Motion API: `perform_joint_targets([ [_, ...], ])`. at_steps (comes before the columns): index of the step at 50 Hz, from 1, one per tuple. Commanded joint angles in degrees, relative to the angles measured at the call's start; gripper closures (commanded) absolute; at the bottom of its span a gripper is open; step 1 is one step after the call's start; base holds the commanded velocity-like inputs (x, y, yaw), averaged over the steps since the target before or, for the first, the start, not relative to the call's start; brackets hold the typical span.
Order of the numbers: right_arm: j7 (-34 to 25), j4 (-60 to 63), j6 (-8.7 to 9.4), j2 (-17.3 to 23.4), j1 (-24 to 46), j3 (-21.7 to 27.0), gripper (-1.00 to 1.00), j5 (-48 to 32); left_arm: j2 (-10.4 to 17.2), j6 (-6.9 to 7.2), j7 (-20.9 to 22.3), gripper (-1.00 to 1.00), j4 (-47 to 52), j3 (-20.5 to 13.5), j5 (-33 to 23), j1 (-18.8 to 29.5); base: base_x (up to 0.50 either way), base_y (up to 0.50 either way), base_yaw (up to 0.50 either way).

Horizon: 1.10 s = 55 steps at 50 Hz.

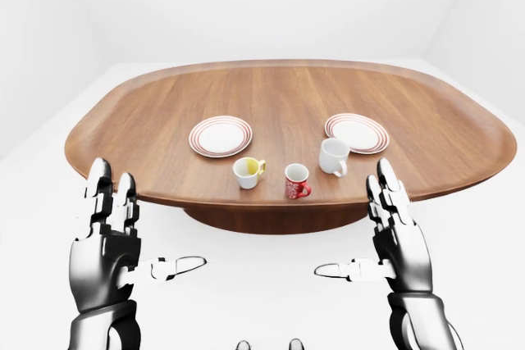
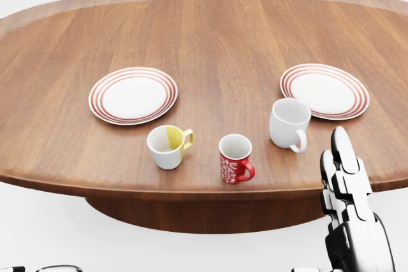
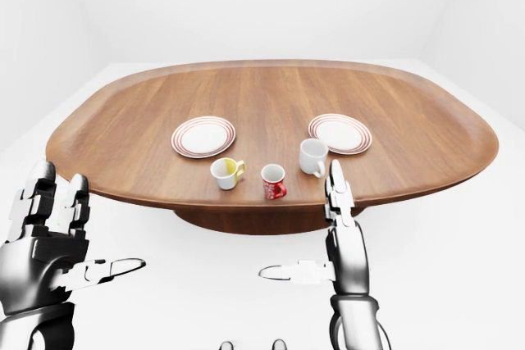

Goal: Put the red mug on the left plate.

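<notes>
**Both hands empty, red mug at the table's near edge with 2 decoy cups beside it**

Nearest the camera, the left robot hand and the right robot hand hang short of the table, fingers spread upward and thumbs pointing inward; neither holds or touches anything. In the head view the right one shows at the lower right, and only a sliver of the left one at the lower left edge.

Next comes a row of 3 cups close to the table's near rim. The red mug stands upright in the middle, its handle turned toward the view's right. The yellow-and-white mug sits near it on the left, the white mug a little further off on the right. Beyond them lie the left plate and the right plate, both bare and well apart.

The risks, as a judgement:
- The red mug is so close to the rim that a clumsy sideways push could slide or tip it off the table.
- A wide-open hand coming in could clip a neighbouring cup, most likely the white one if the right hand reaches.
- The direct path from the red mug to the left plate passes over or just beside the yellow-and-white mug; a low carry could knock it.
- With 2 matching plates, a release on the right one would fail the task.
- A tilted set-down on the plate's raised rim could leave the mug rocking.
</notes>
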State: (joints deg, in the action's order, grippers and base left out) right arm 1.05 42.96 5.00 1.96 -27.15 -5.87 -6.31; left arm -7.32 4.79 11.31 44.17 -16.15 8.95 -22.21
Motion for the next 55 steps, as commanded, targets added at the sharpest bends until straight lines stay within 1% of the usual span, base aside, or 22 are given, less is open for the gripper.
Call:
perform_joint_targets([
  [1, 0.13, -0.03, 0.00, 0.11, 0.24, -0.29, -1.00, -0.31, 0.02, -0.02, 0.06, -1.00, -0.01, 0.10, 0.10, -0.12, 0.00, 0.50, 0.00],
  [11, 0.34, 0.17, 0.00, 0.15, -0.10, -0.28, -1.00, -0.10, -0.13, -0.29, 0.48, -1.00, 0.39, 0.17, 0.14, -0.59, 0.00, 0.50, 0.00],
  [27, 0.33, 0.20, 0.00, 0.26, -0.21, -0.33, -1.00, -0.09, -0.21, -0.24, 0.56, -1.00, 0.38, 0.18, 0.10, -0.55, 0.00, 0.50, 0.00],
  [32, 0.32, 0.13, 0.00, 0.22, -0.04, -0.29, -1.00, -0.07, -0.15, -0.14, 0.54, -1.00, 0.36, 0.22, 0.11, -0.46, 0.00, 0.50, 0.00],
  [34, 0.32, 0.03, 0.00, 0.22, 0.16, -0.39, -1.00, -0.18, -0.07, 0.11, 0.66, -1.00, 0.42, 0.14, 0.43, -0.43, 0.00, 0.50, 0.00],
  [46, 0.01, 0.03, 0.00, 0.11, 0.00, 0.00, -1.00, 0.57, -0.12, 0.21, 0.79, -1.00, 0.67, 0.10, 0.44, -0.50, 0.00, 0.50, 0.00],
  [47, -0.82, -0.46, 0.00, 0.09, 0.27, 0.29, -1.00, 2.22, -0.09, 0.21, 0.74, -1.00, 0.52, 0.09, 0.35, -0.36, 0.00, 0.00, 0.00],
  [50, -0.98, -0.59, 0.00, -0.03, 0.12, 0.57, -1.00, 2.58, -0.08, 0.21, 0.73, -1.00, 0.44, 0.05, 0.36, -0.31, 0.00, 0.00, 0.00],
  [52, -2.32, -0.31, 0.00, 0.14, -0.19, 0.50, -1.00, 4.28, -0.08, 0.21, 0.72, -1.00, 0.42, 0.02, 0.39, -0.30, 0.00, 0.00, 0.00],
  [53, -2.08, -0.19, -1.08, 0.28, -0.67, 0.09, -1.00, 3.09, -0.10, 0.21, 0.74, -1.00, 0.44, 0.09, 0.34, -0.33, 0.26, 0.00, 0.00],
  [54, -0.28, 0.29, -1.11, -0.13, -0.56, -0.30, -1.00, 0.69, -0.22, -0.42, 0.88, -1.00, 0.09, 0.59, -0.15, -0.57, 0.00, 0.00, 0.00],
  [55, -0.09, 0.28, -0.80, -0.06, -0.42, -0.44, -1.00, 0.57, -0.19, -0.51, 0.85, -1.00, 0.04, 0.64, -0.15, -0.62, 0.00, 0.00, 0.00],
])
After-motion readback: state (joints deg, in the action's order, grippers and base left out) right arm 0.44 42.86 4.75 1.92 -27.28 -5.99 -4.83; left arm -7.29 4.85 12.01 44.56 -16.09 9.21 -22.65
